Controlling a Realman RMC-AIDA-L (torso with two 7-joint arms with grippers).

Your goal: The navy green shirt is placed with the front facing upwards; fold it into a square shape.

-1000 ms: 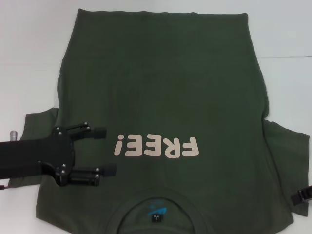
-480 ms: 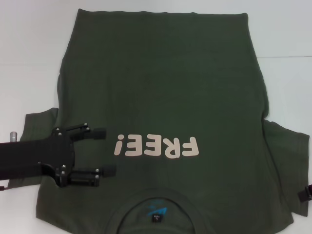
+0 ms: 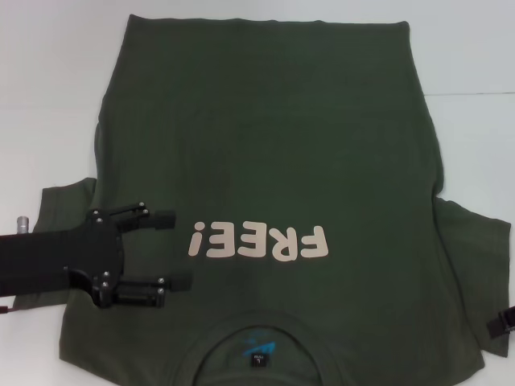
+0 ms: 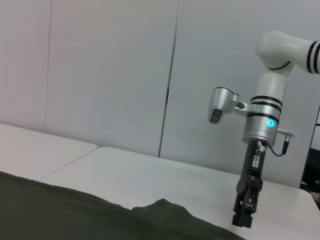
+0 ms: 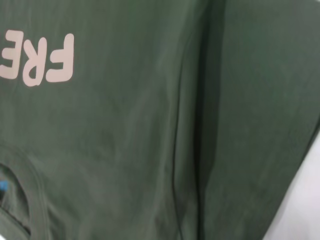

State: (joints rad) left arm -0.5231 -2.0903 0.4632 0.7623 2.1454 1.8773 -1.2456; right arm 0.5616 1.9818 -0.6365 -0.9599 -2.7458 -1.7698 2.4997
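Nothing moved except right gripper (image 3: pixel 502 323), state unclear, at worktop (image 3: pixel 48 96) right edge; left gripper (image 3: pixel 170 249) released over navy green shirt (image 3: pixel 265 137); I see no fold yet.

Plain white flat tabletop (image 3: pixel 48 96) shows around the shirt in the head view, with a faint seam line running across it; in the left wrist view it looks like two white tables (image 4: pixel 150 172) pushed together; behind them, pale grey wall panels (image 4: pixel 110 70) with dark vertical joints; soft, even light.

White table (image 3: pixel 48 96) carries navy green shirt (image 3: pixel 265 145), spread flat, front up, cream lettering (image 3: pixel 259 242) showing, collar toward robot, hem at far side.
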